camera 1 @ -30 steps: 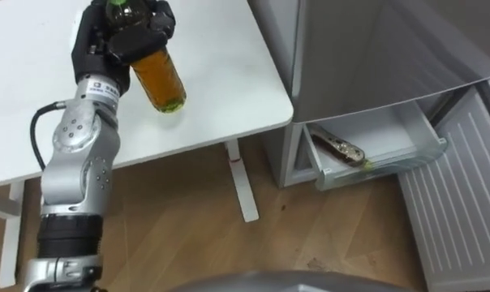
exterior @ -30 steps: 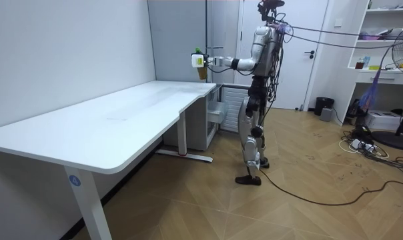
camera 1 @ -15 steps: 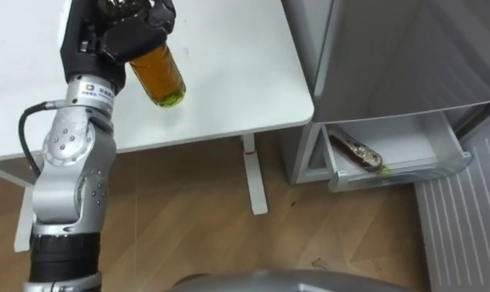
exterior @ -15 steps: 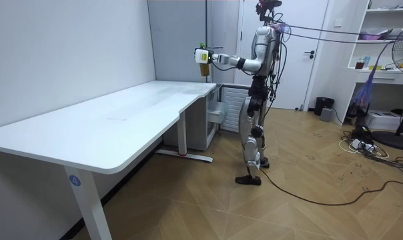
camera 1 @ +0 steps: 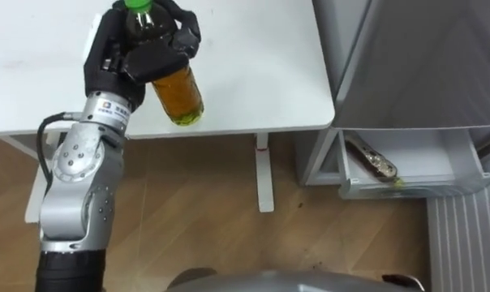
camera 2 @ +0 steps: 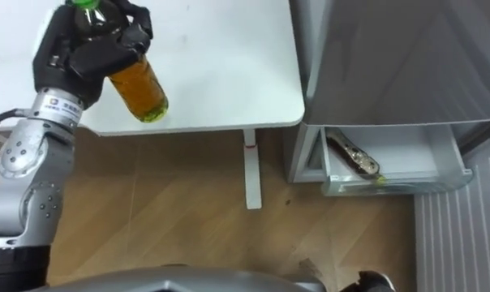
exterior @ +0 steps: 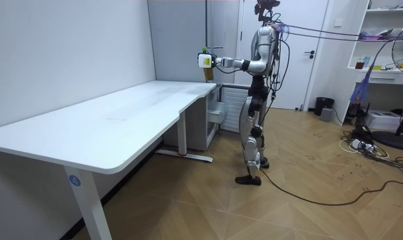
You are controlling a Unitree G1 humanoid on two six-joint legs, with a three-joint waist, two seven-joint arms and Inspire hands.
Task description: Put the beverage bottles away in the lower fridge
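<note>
Closest to the head camera, the left hand (camera 1: 139, 61) is clenched round the upper part of a drink bottle (camera 1: 180, 93), fingers and thumb wrapped about its shoulder just below the green cap (camera 1: 136, 3). The bottle holds amber liquid and hangs tilted, its base pointing down and toward the robot's right. It is lifted clear of the white table (camera 1: 253, 73), above that table's near edge and touching nothing but the hand.

Farther down and to the right stands the grey fridge (camera 1: 423, 65). Its lower drawer (camera 1: 407, 188) is pulled out and open. A second bottle (camera 1: 373, 161) lies on its side inside it, slanted across the left part, with bare space beside it. Lowest of all is the wooden floor (camera 1: 204, 211).

In the room view the robot stands upright at the table's far end, next to the fridge, with the left arm stretched out level and the bottle (exterior: 205, 60) held high.

As for progress, I judge one drink is already stored and a second is picked up but not yet delivered. What is left for this one is to carry it over to the right, lower it into the free part of the drawer and let go. Shutting the drawer may follow; whether more drinks wait elsewhere I cannot tell
</note>
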